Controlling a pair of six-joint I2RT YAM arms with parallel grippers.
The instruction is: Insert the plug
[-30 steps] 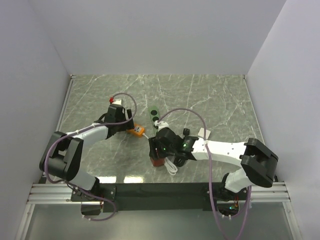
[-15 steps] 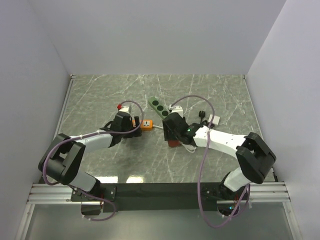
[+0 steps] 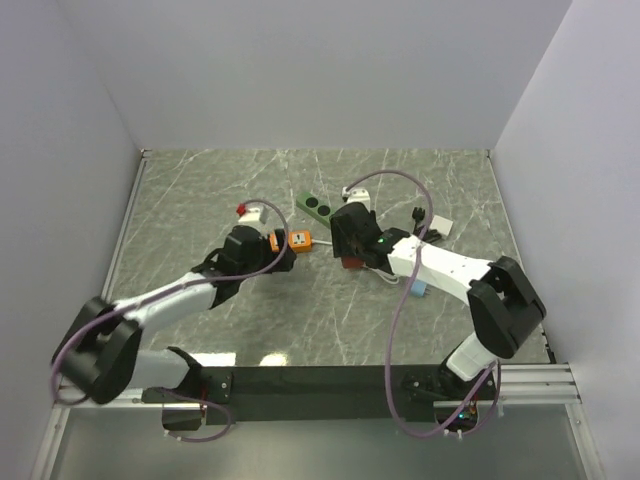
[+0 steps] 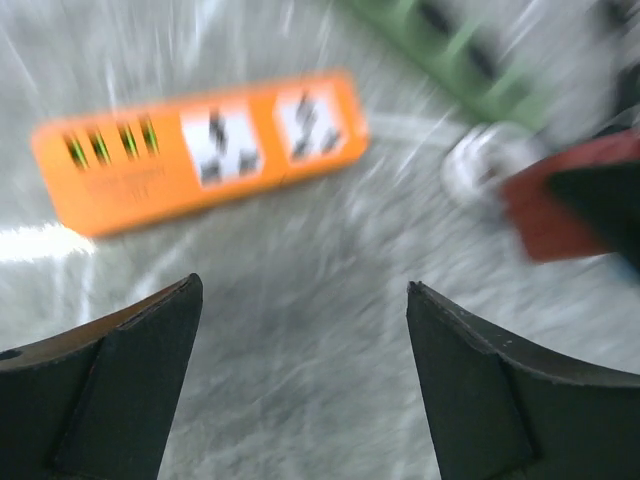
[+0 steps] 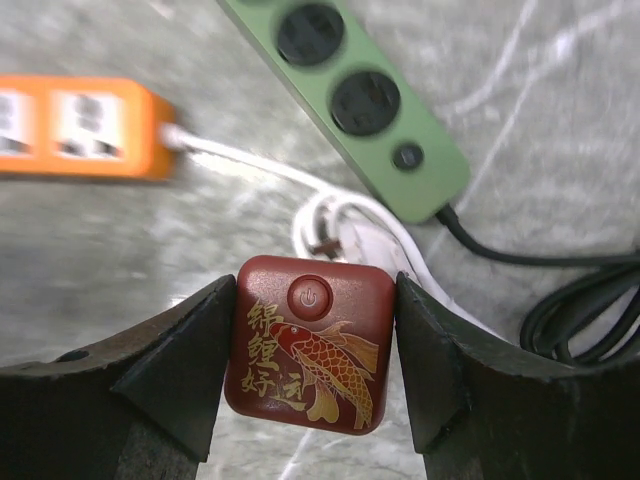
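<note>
- Step in hand: transport. The right gripper (image 5: 316,292) is clamped on the plug (image 5: 310,342), carrying it above the table (image 3: 200,190). No insertion has begun.
- Plug location: between the right fingers (image 5: 180,370), above a coiled white cable (image 5: 340,215). It sits near the end of the green strip (image 5: 350,100) and to the right of the orange strip (image 5: 70,125).
- Plug appearance: a red, rounded-square body with a gold fish motif, gold characters and a power symbol on top. Its pins are hidden, so taking it for the plug is a judgement.
- Left gripper (image 4: 300,290): jaws apart, holding nothing, low over the table just beside the orange strip. The left wrist view is blurred.
- Next move, as judged: pick a socket, align the hidden pins squarely over it, then press straight down. The left gripper likely needs to steady that strip against the push.
- Target socket: cannot be told. Both strips show free sockets.
</note>
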